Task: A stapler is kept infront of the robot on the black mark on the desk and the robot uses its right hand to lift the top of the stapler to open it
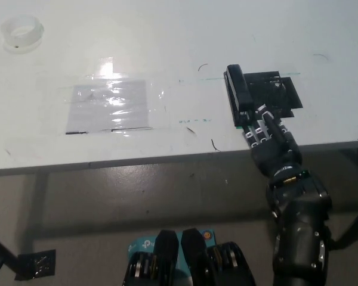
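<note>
A black stapler (pixel 239 89) lies on the white desk along the left side of the black mark (pixel 277 92), its length running away from me. It looks flat, with its top down. My black right hand (pixel 267 138) hovers at the desk's front edge, just short of the stapler's near end. Its fingers (pixel 259 122) are loosely bent and apart, pointing at the stapler and holding nothing. The tip of my left hand just shows at the bottom left corner of the picture.
A clear tape roll (pixel 21 30) sits at the far left corner. A shiny taped sheet (pixel 107 107) lies left of centre. The desk's front edge (pixel 137 159) runs across the picture, with floor below it.
</note>
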### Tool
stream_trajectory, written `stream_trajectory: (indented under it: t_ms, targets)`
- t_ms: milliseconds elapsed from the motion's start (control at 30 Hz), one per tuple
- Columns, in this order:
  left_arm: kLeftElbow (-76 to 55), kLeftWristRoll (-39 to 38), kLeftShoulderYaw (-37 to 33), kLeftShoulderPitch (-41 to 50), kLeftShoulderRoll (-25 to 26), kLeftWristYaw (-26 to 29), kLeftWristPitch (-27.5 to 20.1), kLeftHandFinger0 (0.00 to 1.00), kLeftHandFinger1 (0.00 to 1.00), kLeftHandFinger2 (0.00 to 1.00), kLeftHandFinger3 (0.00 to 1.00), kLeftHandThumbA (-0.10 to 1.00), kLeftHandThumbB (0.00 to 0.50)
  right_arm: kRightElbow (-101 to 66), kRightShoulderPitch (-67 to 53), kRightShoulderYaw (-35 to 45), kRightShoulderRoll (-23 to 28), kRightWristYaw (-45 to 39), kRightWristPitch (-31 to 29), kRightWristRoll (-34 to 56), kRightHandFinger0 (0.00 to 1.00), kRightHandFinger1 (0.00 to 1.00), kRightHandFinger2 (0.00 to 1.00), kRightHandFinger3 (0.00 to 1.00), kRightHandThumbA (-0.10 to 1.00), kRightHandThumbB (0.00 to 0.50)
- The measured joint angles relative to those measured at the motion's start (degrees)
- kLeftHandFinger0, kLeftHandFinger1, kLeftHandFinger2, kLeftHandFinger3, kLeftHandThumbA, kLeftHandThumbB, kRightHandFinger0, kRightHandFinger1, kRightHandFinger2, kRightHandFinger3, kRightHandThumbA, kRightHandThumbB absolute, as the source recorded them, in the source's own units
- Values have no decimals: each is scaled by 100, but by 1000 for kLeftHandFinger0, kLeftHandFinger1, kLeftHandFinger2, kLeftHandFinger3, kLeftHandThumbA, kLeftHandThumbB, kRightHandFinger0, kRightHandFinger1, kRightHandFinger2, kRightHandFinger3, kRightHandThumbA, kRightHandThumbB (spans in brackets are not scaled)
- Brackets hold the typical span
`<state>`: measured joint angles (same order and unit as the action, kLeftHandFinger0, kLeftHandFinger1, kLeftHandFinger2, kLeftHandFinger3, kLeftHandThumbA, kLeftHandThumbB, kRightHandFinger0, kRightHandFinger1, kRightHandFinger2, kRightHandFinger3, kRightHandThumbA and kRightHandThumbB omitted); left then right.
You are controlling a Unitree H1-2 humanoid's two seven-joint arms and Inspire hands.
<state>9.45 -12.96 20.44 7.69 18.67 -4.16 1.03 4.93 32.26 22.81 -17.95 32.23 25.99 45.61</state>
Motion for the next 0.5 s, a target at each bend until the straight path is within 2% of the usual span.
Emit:
stream_trajectory:
  t_ms: [100,267,300,433,500]
  targets:
    - [0,-1,11,0,0,0,0,441,546,687,812,1000,139,-99,-186,-166,104,21,26,80,633,673,798,1000,1000,0]
    - [2,-1,15,-3,0,0,-1,434,546,698,820,1000,151,-406,-511,-478,309,107,44,296,574,624,743,977,1000,0]
    - [6,-2,17,-4,0,0,-3,440,551,700,823,1000,153,-512,-598,-559,360,126,47,354,596,618,740,985,1000,0]
    - [6,-3,21,-11,0,1,-2,451,559,687,811,1000,143,-945,-937,-729,665,145,63,548,638,694,817,1000,1000,0]
    - [5,-1,31,-3,0,2,-1,422,537,666,796,1000,126,-1137,-1116,-728,967,99,67,587,553,641,776,1000,1000,5]
